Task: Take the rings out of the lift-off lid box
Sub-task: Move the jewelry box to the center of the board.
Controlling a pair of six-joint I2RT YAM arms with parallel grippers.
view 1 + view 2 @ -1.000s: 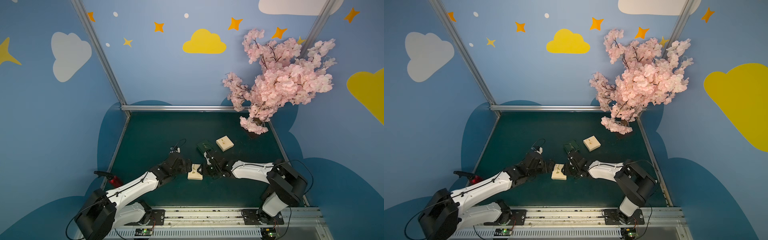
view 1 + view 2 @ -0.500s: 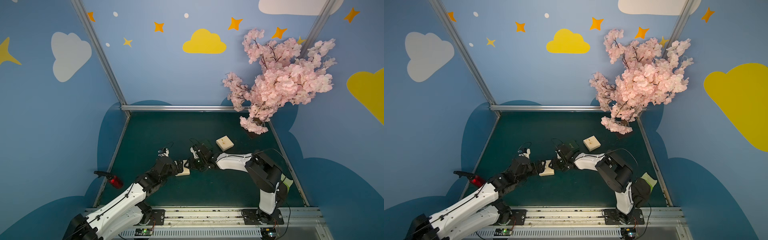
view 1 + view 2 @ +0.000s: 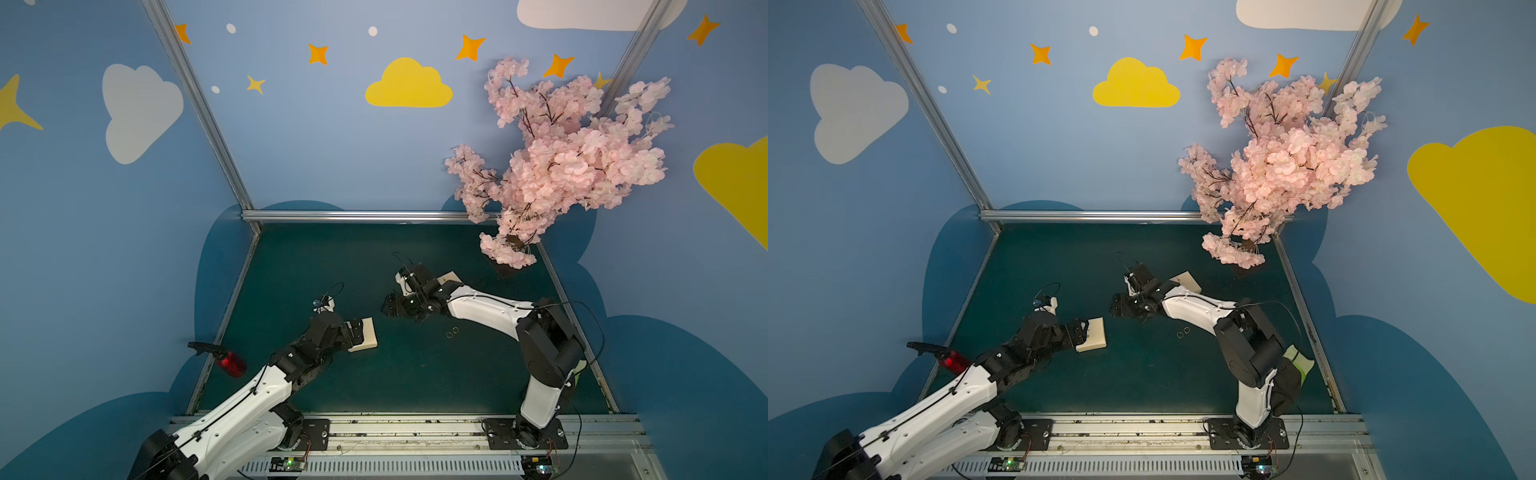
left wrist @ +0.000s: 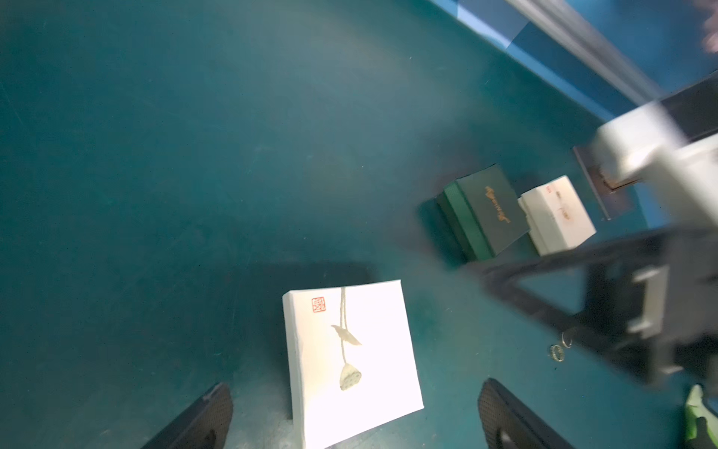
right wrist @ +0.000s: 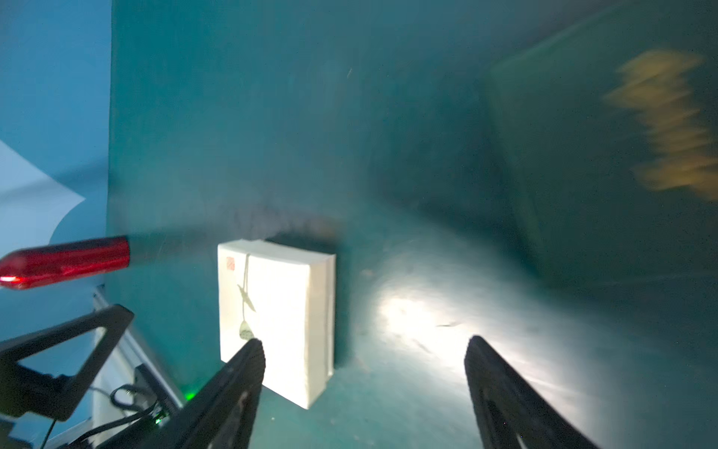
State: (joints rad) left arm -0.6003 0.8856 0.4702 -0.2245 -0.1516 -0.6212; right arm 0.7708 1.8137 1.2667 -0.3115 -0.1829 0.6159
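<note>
Finds two rings [image 3: 452,332] loose on the green bench [image 3: 415,374], just beside the right arm [image 3: 486,305]; too tiny to tell whether touching. Shows the left hand [image 4: 355,390] spread wide around a white lotus-printed box [image 4: 349,350], clear of both sides. Shows the right hand [image 5: 365,346] spread, empty. Loses the dark green box [image 4: 485,212] under that hand in both top views.

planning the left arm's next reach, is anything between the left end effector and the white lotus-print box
Nothing visible. The white lotus-print box lies in the gap between the fingers of the open left end effector, touching neither. The two rings lie off to the side.
</note>
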